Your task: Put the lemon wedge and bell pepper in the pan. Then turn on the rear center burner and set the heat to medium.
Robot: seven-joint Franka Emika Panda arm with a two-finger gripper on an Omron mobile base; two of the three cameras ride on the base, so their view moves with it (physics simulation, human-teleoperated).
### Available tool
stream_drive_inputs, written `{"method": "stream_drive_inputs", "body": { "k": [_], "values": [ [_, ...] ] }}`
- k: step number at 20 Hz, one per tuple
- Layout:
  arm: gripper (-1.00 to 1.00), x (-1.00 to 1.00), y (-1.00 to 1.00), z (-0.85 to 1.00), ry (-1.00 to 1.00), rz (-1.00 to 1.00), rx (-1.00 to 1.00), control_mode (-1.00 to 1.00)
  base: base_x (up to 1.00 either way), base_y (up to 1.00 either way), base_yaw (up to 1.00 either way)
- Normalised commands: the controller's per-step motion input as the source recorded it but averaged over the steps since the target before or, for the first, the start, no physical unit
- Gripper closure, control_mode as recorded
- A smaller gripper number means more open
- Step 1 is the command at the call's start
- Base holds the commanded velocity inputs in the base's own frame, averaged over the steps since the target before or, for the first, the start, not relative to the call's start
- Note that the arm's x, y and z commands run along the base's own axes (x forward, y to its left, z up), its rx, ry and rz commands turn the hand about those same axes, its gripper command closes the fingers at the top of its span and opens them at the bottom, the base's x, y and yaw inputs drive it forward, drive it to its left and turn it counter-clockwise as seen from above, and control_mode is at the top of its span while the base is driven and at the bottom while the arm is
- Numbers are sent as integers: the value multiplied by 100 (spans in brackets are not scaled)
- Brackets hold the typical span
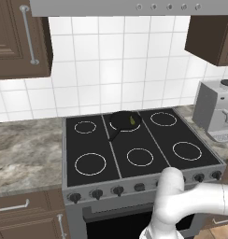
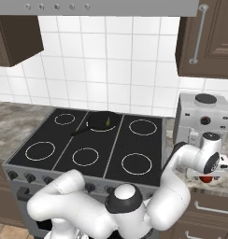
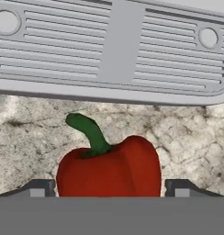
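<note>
The black pan (image 1: pixel 124 120) (image 2: pixel 103 120) sits on the rear center burner (image 1: pixel 126 128) of the black cooktop. The small yellow-green lemon wedge (image 1: pixel 132 121) (image 2: pixel 108 123) lies inside it. The red bell pepper (image 3: pixel 109 170) (image 2: pixel 207 179) with its green stem rests on the marbled counter in front of the coffee machine, right of the stove. My gripper (image 3: pixel 110 189) is down over it, open, with one fingertip (image 3: pixel 38 189) close on each side of the pepper. In the right base view my arm bends out to the right and the hand hides most of the pepper.
The grey coffee machine (image 2: pixel 202 116) (image 1: pixel 214 109) stands just behind the pepper, and its slotted drip tray (image 3: pixel 109 46) is close ahead of the hand. A row of knobs (image 1: pixel 118 190) lines the stove front. Wall cabinets (image 2: pixel 207 39) hang above.
</note>
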Motion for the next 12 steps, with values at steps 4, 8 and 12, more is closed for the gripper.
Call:
{"method": "stream_drive_inputs", "body": {
  "k": [4, 8, 12],
  "values": [
    [100, 0, 0, -22, 5, 0, 0, -100, 0, 0, 0],
    [100, -11, -1, -13, 1, 1, 0, -100, 0, 0, 0],
    [100, -50, 10, 0, -13, 14, 0, -100, 0, 0, 0]
  ]
}}
